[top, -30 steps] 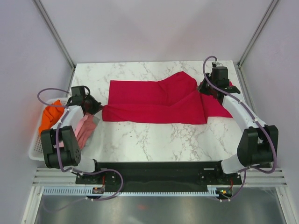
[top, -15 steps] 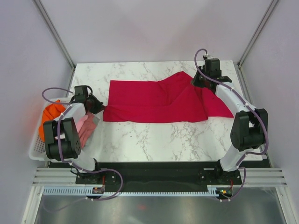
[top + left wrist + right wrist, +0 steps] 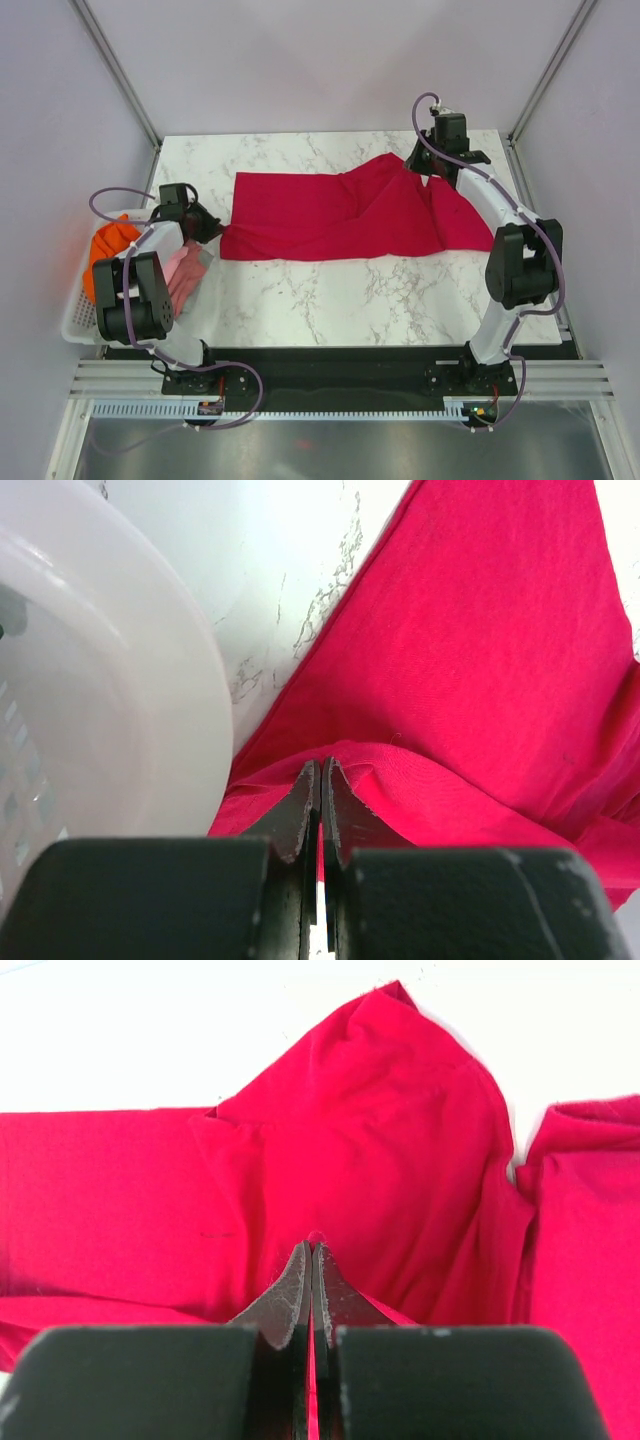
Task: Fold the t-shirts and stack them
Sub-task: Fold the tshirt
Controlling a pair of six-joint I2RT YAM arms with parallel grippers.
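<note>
One crimson t-shirt [image 3: 330, 215] lies spread across the middle of the marble table, wrinkled toward the right. My left gripper [image 3: 212, 232] is at its left corner, next to the basket. In the left wrist view the left gripper [image 3: 321, 765] is shut on a fold of the red t-shirt [image 3: 480, 660]. My right gripper [image 3: 422, 170] is at the shirt's back right part, where the cloth rises into a peak. The right wrist view shows the right gripper [image 3: 311, 1247] shut on the red t-shirt [image 3: 380, 1130], with cloth between the pads.
A white plastic basket [image 3: 75, 305] stands at the table's left edge, holding an orange cloth [image 3: 108, 250] and a pink cloth [image 3: 185, 275]. Its rim [image 3: 150, 680] is close beside the left gripper. Metal frame posts stand at the back corners.
My right gripper has moved back and to the left with the shirt's right part, pulling it into a peak. The left arm's elbow shifted while its gripper stayed at the left corner.
</note>
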